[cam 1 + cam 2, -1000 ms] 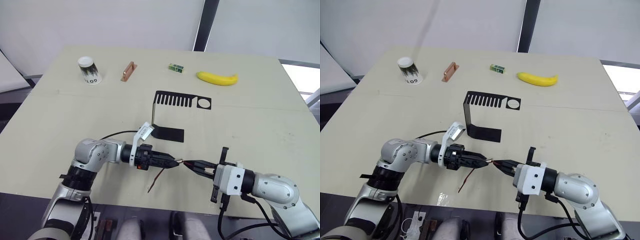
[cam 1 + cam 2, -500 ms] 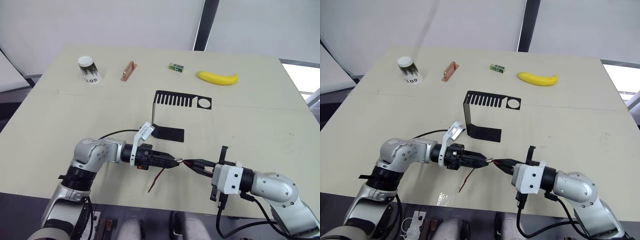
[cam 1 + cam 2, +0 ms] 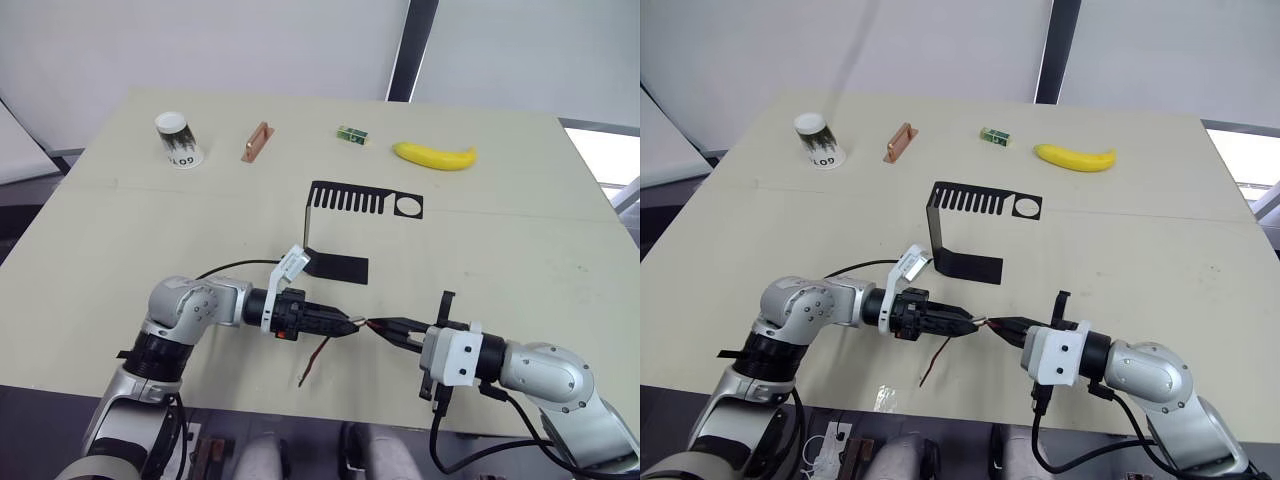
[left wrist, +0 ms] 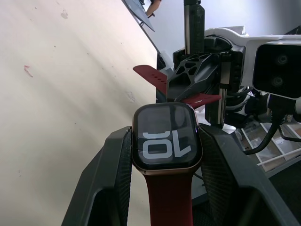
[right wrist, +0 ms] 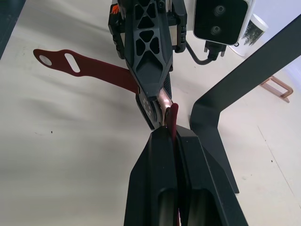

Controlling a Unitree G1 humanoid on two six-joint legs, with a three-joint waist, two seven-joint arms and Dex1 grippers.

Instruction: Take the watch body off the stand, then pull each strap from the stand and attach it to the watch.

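Observation:
My left gripper (image 3: 349, 326) is shut on the watch body (image 4: 165, 136), a small dark square case whose screen shows light digits. One dark-red strap (image 3: 314, 358) sticks out from the case in the air, and its holed end (image 5: 70, 62) is clear of the table. Facing it, my right gripper (image 3: 381, 327) is shut on the second dark-red strap (image 5: 173, 118), whose free end touches the edge of the watch body. The black stand (image 3: 338, 268) sits behind the grippers at mid-table, with nothing on its slotted top plate.
Along the far side of the table are a paper cup (image 3: 178, 140), a copper-coloured bar (image 3: 256, 141), a small green block (image 3: 351, 134) and a banana (image 3: 434, 155). The table's front edge runs just below both grippers.
The right arm has edged slightly toward the left gripper. Both grippers keep their holds, and the strap end stays at the watch body.

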